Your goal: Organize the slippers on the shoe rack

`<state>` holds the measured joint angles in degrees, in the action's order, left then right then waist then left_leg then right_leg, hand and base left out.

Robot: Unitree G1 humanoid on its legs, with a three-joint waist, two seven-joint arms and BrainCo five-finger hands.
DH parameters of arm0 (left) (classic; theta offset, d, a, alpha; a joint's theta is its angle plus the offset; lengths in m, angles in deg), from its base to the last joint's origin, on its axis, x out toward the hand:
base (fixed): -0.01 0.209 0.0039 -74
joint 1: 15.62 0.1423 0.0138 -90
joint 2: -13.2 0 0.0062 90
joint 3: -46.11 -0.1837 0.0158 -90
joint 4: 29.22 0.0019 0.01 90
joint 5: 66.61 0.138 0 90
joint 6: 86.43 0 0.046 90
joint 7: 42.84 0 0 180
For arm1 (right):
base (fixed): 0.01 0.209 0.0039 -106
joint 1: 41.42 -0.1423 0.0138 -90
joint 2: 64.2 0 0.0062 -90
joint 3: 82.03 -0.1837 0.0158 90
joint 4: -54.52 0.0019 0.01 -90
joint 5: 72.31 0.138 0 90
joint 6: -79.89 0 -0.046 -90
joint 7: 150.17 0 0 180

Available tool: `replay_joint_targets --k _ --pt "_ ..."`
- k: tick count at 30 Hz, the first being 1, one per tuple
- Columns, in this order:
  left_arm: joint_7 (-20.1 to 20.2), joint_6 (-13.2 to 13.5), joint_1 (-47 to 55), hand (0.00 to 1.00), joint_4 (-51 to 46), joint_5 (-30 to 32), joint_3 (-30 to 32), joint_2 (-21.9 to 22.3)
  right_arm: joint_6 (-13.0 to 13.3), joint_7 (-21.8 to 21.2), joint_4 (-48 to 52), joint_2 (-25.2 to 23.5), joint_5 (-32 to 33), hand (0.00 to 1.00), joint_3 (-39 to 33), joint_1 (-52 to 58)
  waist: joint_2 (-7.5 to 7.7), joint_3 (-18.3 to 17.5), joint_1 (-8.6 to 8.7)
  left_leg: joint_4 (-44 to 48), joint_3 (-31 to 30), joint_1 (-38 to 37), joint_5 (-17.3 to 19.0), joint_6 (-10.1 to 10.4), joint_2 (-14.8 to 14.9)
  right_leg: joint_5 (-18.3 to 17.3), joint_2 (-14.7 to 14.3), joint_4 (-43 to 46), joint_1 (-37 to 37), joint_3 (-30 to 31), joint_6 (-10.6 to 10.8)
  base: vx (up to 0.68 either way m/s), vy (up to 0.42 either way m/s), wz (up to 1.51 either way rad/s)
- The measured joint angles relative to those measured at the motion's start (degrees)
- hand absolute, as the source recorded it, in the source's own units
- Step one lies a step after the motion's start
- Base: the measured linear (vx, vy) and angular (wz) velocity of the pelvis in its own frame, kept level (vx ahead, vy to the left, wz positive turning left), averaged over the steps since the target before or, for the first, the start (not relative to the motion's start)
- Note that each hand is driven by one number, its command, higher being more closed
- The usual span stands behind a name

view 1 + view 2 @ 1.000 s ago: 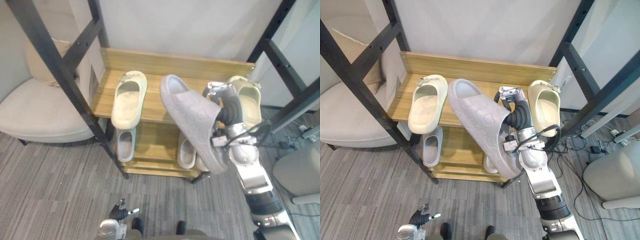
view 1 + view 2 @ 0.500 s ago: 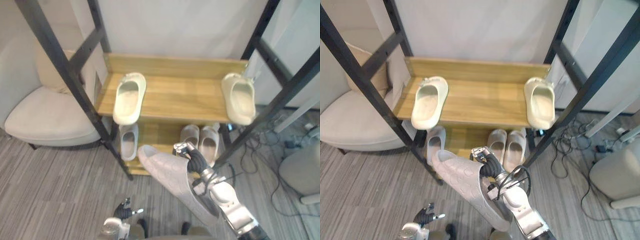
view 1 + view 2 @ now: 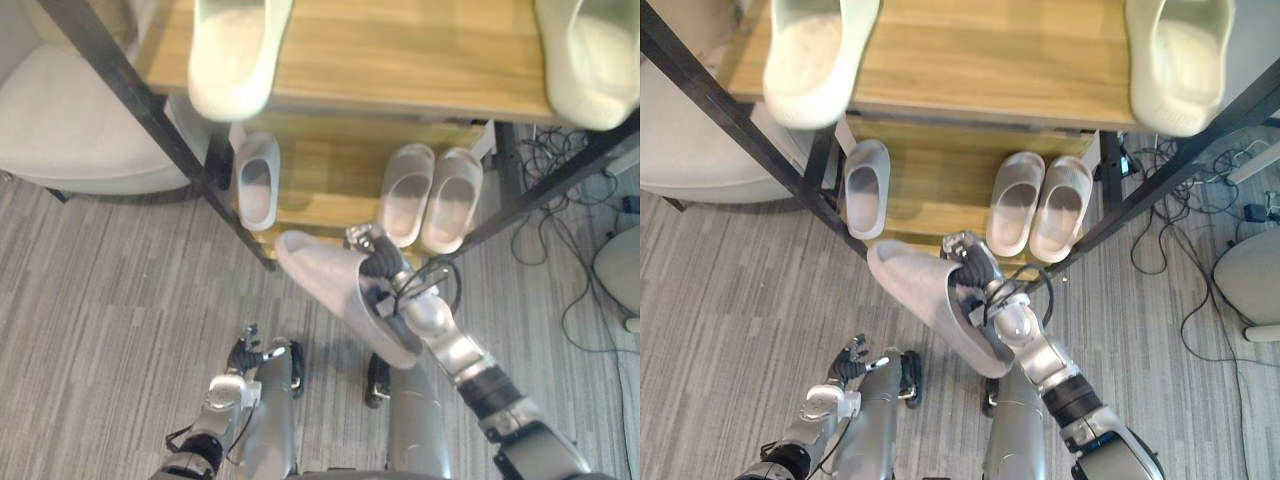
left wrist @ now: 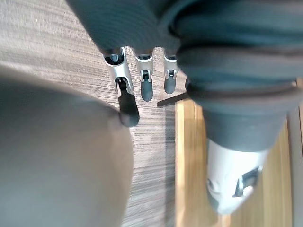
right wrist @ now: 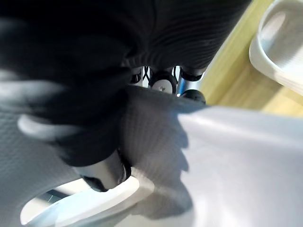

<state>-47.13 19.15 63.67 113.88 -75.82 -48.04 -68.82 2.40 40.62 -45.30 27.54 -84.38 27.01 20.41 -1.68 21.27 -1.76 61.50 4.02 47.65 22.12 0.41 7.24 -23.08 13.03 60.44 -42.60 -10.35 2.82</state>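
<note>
While the right arm reaches in from 5 o'clock, the right hand (image 3: pixel 374 263) grips the grey slipper (image 3: pixel 322 278), fingers curled over its rim, just short of the shoe rack (image 3: pixel 330 175). The left hand (image 3: pixel 243 353) hangs at 7 o'clock, fingers relaxed. Two cream slippers (image 3: pixel 232 60) are cut off at 11 and 2 o'clock. Three pale slippers (image 3: pixel 405 195) occupy the lower shelf, and a black post (image 3: pixel 155 120) crosses at 10 o'clock.

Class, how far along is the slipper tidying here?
Done: cream slippers on the top shelf; a grey pair and a single grey slipper on the lower shelf. In hand: right hand grips a fourth grey slipper. To do: shelving it, probably beside the single. Left hand hangs idle.
</note>
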Motion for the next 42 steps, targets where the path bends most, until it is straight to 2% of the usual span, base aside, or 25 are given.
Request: replay_joint_targets --k 4,6,11,17,23,34,35,42 --pt "-0.53 -0.07 -0.41 0.00 -3.57 -0.29 2.34 0.28 -1.58 3.95 0.00 -1.58 -1.45 1.00 -3.55 -7.53 -0.02 1.12 -0.73 6.16 -0.64 6.34 2.12 -0.52 0.23 -2.37 0.94 6.47 -6.17 0.38 -0.07 -0.05 0.046 0.03" --pt "-0.65 -0.13 -1.16 0.00 -5.94 -2.02 4.57 1.24 -2.60 7.05 -0.31 -1.99 -1.41 1.00 -6.05 -12.53 -0.03 1.28 -1.70 8.61 -1.27 10.77 2.28 -0.53 0.26 -3.31 1.40 9.28 -10.20 0.17 -0.04 -0.04 0.037 0.10" --pt "-0.97 -0.12 -1.88 0.00 -7.74 -2.57 5.03 1.79 -4.47 10.33 -4.37 -2.62 -1.39 1.00 -8.43 -18.62 0.03 1.33 -3.13 10.03 -1.56 13.85 2.10 -0.08 0.12 -3.75 1.98 11.31 -13.21 0.11 -0.74 0.01 0.016 0.06" --pt "-2.28 -0.09 -2.81 0.00 -9.30 -4.57 5.39 2.54 -7.77 14.59 -14.65 -4.08 -0.31 1.00 -15.28 -25.84 0.02 1.33 -4.65 10.46 -2.51 17.01 1.93 0.22 -0.01 -4.24 2.21 11.65 -15.43 -0.93 -1.08 0.06 -0.005 0.06" --pt "-3.32 -0.07 -3.42 0.00 -9.36 -5.67 5.37 3.22 -9.15 16.57 -24.19 -4.09 0.99 1.00 -18.93 -31.04 0.01 1.23 -4.87 10.36 -3.18 18.13 1.89 0.30 -0.95 -5.32 3.42 12.07 -15.58 -2.08 -1.13 0.05 -0.011 0.13" --pt "-4.52 -0.05 -4.66 0.00 -8.89 -6.87 5.00 3.97 -10.34 17.26 -36.14 -3.85 3.31 1.00 -19.57 -38.22 0.02 0.41 -5.77 10.11 -4.49 20.22 1.50 0.93 -1.69 -5.68 3.96 11.99 -16.59 -3.64 -1.49 0.03 -0.009 0.06" --pt "-4.57 -0.05 -4.82 0.00 -8.82 -7.02 4.73 4.03 -10.53 17.29 -36.77 -3.64 3.31 0.00 -19.60 -38.59 0.02 0.41 -5.93 10.10 -4.50 20.23 1.47 0.99 -1.70 -5.77 3.99 12.03 -16.59 -3.67 -1.66 0.03 -0.011 0.04" --pt "-5.35 -0.06 -5.05 0.00 -7.26 -8.35 3.39 4.43 -10.82 18.96 -40.84 -2.85 4.19 0.00 -20.53 -40.74 0.10 -2.11 -7.07 9.59 -5.08 22.02 0.80 1.97 -1.98 -6.13 4.13 12.31 -18.10 -4.55 -2.34 0.03 -0.024 0.05"
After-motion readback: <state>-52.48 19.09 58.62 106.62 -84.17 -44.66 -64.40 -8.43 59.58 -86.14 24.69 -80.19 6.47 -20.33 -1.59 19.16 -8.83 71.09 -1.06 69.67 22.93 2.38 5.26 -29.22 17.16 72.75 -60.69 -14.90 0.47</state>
